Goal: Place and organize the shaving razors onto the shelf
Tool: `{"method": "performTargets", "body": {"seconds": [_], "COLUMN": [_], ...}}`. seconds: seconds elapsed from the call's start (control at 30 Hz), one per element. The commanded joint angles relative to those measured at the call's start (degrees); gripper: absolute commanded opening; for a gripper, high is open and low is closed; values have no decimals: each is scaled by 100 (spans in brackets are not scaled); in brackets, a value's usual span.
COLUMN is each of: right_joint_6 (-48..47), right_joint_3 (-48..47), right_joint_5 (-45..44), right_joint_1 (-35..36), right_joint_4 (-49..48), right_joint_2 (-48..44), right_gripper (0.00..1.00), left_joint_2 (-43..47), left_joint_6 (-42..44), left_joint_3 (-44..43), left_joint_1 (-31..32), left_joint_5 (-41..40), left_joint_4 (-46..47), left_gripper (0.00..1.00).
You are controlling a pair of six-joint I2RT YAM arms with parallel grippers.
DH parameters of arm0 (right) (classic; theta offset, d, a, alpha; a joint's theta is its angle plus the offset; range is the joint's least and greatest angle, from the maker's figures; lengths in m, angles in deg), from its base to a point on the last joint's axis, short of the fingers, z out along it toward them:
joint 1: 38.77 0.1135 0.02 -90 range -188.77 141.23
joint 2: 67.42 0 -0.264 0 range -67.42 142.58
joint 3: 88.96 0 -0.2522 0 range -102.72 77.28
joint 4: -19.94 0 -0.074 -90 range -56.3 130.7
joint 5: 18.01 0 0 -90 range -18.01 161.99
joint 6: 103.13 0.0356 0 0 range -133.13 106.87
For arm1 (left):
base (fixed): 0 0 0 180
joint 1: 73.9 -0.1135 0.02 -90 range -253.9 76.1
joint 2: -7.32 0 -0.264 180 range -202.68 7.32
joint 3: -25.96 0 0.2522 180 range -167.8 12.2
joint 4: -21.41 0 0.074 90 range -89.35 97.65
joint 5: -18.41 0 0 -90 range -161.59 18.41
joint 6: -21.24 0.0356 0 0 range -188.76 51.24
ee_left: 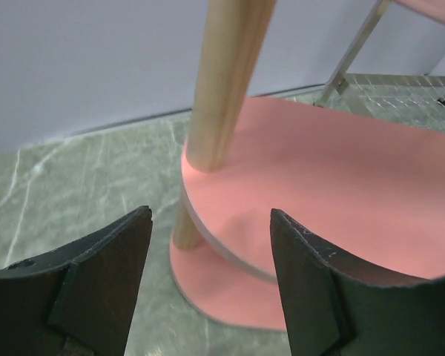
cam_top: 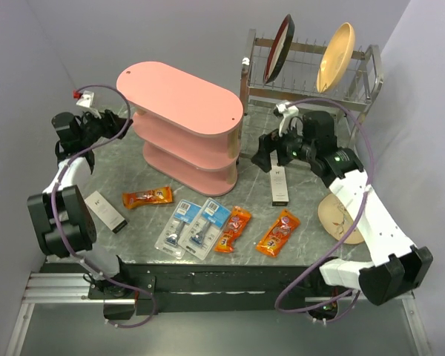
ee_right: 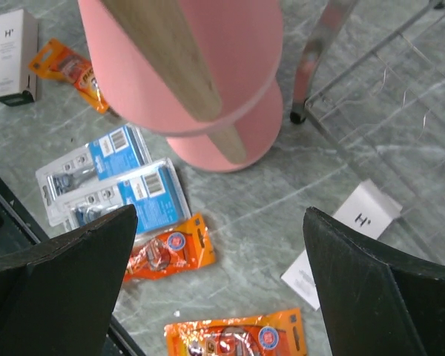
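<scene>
The shaving razors [cam_top: 205,225] lie flat and side by side on the table [cam_top: 252,200] in front of the shelf [cam_top: 179,95], their edges touching or slightly overlapped. None of its three pink tiers holds a pack yet. At the shelf's left end, the left gripper [ee_left: 210,215] hangs with its fingers [ee_left: 96,282] spread and nothing between them, facing a wooden post [ee_left: 222,81]. In front of the shelf and left of the razors sit a white-and-black box [cam_top: 105,211] and an orange snack packet [cam_top: 147,197]. Two more snack packets [cam_top: 233,228] lie just right of the razors, the nearer one touching the right-hand pack. At the shelf's right end, the right gripper [ee_right: 220,215] hovers wide open and empty, looking down on the razors and packets.

The packs' closeness is the likely trouble. Fingers closing on one thin pack could drag its neighbour or catch the orange packet beside it, and a flat blister may slip from a shallow pinch. Carried in, a pack could strike a post or a board edge and nudge the shelf.
</scene>
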Motion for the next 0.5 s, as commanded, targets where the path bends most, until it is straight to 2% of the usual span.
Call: {"method": "performTargets", "body": {"seconds": [0.0,0.17,0.47], "right_joint_6": [-47,-372,-328], "right_joint_3": [-750,-1218,-1051], "right_joint_5": [-116,95,7], "right_joint_1": [22,-30,-30], "right_joint_4": [138,719,842], "right_joint_2": [409,699,857], "right_gripper": [100,100,100], "left_joint_2": [-575,-1043,-1781], "left_joint_6": [-439,-739,-1214], "left_joint_3": [-578,-772,-1352], "left_joint_1": [-15,82,539], "left_joint_5": [552,816,676], "left_joint_4": [846,1848,2561], "left_gripper": [70,72,71]}}
